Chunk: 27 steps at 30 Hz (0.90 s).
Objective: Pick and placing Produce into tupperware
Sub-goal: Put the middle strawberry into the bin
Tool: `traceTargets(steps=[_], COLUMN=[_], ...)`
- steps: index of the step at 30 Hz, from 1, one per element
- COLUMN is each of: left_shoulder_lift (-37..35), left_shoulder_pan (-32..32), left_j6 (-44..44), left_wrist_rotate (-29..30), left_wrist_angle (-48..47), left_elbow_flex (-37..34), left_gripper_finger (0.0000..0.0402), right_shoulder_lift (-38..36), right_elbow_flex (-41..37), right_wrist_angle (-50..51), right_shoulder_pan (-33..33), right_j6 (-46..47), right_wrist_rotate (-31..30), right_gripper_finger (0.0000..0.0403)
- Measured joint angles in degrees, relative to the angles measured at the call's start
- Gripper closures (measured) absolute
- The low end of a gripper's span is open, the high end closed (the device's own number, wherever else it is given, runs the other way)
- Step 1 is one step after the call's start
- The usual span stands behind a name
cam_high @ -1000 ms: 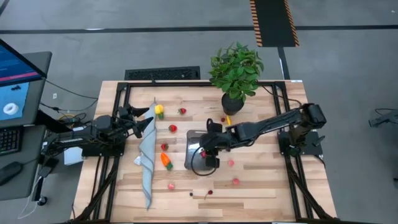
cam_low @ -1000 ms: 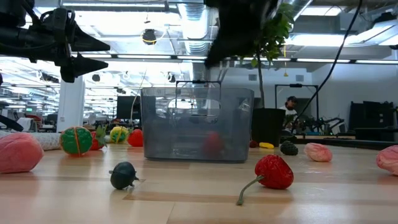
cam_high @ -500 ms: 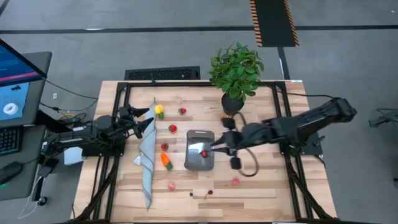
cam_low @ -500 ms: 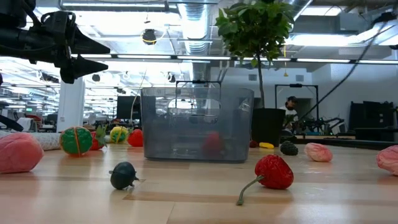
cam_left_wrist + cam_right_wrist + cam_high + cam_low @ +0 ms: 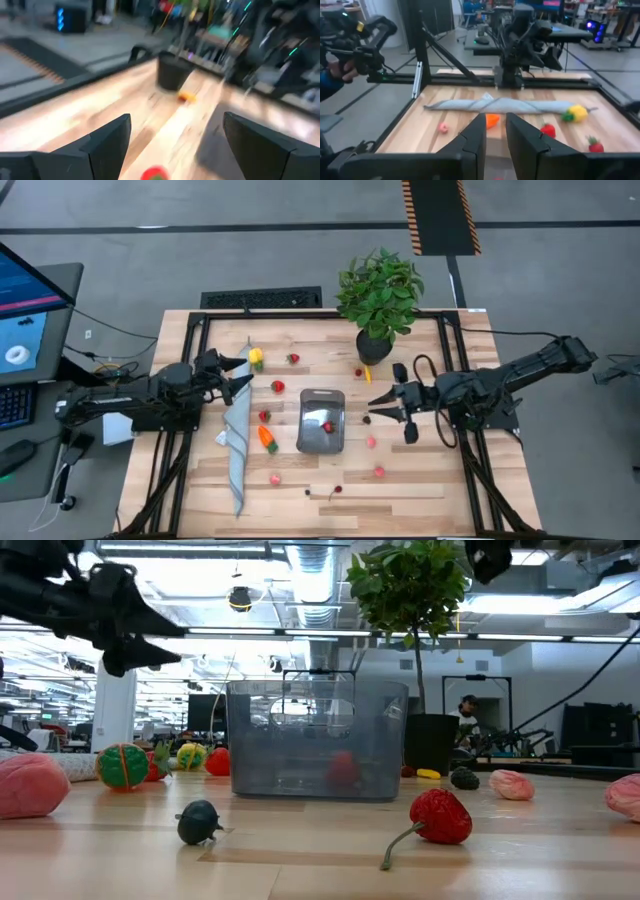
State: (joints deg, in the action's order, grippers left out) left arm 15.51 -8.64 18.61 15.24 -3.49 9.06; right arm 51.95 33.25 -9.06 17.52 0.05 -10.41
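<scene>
One red berry (image 5: 327, 426) lies inside the tupperware (image 5: 322, 421) at the middle of the worktop (image 5: 420, 480); by my reckoning that is the only piece in, so most of the job is left. My right hand (image 5: 374, 402) hangs just beside the container's right side, empty, fingers nearly together with only a thin gap; my left hand (image 5: 240, 373) waits wide open above the far end of the grey cloth strip (image 5: 238, 442). The rest of the Produce lies scattered: a carrot (image 5: 266, 438) and a strawberry (image 5: 264, 416) left of the container, a yellow piece (image 5: 256, 358) near my left hand, pink berries (image 5: 379, 471) toward the near right. The potted plant (image 5: 380, 298) stands behind my right hand and could snag a reach; the cloth crowds the pieces on the left.
</scene>
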Motion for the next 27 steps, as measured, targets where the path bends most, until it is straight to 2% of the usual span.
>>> traceTargets(steps=[5, 9, 14, 27], left_shoulder_lift=[10.66, 18.99, 28.40, 39.77], left_shoulder_pan=[-0.02, 0.00, -0.02, -0.52], left_j6=[-1.84, -2.90, -4.46, -5.95], left_wrist_rotate=[0.50, -2.53, -2.84, -2.85], left_wrist_angle=[-6.41, -6.52, -6.10, -4.62], left_elbow_flex=[5.50, 8.04, 10.16, 10.75], left_gripper_finger=[0.0095, 0.0095, 0.0095, 0.0095], right_shoulder_lift=[-2.18, -2.26, -2.26, -3.77], right_elbow_flex=[-3.31, -5.09, -9.02, -16.89], right_wrist_angle=[-0.41, -0.65, -7.18, -14.65], right_shoulder_pan=[0.44, 1.91, 4.24, 9.77], right_j6=[1.42, 0.57, -0.01, 4.48], right_wrist_rotate=[-0.21, -0.16, -0.16, -0.18], right_gripper_finger=[0.0305, 0.0305, 0.0305, 0.0305])
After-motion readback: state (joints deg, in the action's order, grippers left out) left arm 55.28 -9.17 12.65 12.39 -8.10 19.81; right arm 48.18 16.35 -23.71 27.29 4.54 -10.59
